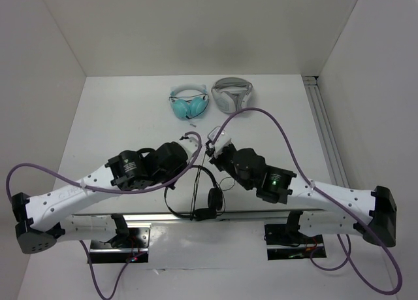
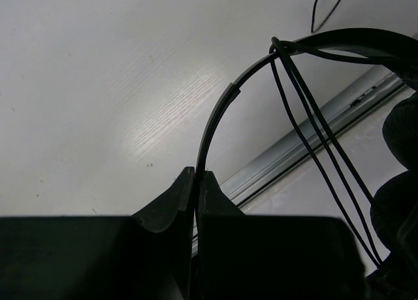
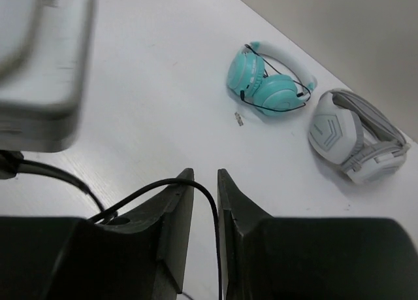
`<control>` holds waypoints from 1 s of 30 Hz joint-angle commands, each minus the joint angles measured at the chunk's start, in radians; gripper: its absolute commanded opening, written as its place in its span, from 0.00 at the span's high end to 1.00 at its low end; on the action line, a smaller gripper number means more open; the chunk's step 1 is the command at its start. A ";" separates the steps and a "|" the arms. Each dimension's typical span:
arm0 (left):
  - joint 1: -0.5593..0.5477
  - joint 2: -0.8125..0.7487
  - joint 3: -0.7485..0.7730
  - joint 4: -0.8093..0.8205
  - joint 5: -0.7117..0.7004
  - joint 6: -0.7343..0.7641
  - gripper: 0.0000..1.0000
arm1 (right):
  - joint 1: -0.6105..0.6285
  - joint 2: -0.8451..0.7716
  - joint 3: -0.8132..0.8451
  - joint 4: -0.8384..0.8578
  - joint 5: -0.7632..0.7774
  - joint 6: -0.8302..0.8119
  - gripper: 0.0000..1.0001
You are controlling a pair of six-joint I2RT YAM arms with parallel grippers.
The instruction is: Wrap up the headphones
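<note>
The black headphones (image 1: pixel 212 197) hang near the front rail, headband up, earpads low. My left gripper (image 1: pixel 196 157) is shut on the thin headband (image 2: pixel 219 110), which rises from between its fingertips (image 2: pixel 197 171). Several strands of the thin black cable (image 2: pixel 313 130) run over the headband down towards the earpads (image 2: pixel 398 202). My right gripper (image 1: pixel 210 155) is close beside the left one. In the right wrist view its jaws (image 3: pixel 205 172) stand a narrow gap apart, and the cable (image 3: pixel 163 182) curves over the left finger and down through the gap, against the right finger.
Teal headphones (image 1: pixel 188 104) and bulkier white-grey headphones (image 1: pixel 232 94) lie at the back of the table; both also show in the right wrist view (image 3: pixel 268 84) (image 3: pixel 353 133). A small plug piece (image 3: pixel 239 119) lies near the teal pair. An aluminium rail (image 1: pixel 248 215) runs along the front.
</note>
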 commanded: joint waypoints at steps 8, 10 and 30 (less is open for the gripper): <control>-0.015 -0.080 0.049 0.022 0.117 0.044 1.00 | -0.222 0.012 -0.048 0.188 -0.382 0.121 0.72; -0.015 -0.089 0.059 0.022 0.117 0.044 1.00 | -0.277 0.035 -0.064 0.237 -0.434 0.164 0.72; -0.015 -0.019 0.359 -0.193 -0.088 -0.103 1.00 | -0.596 0.078 -0.353 0.552 -1.025 0.437 0.37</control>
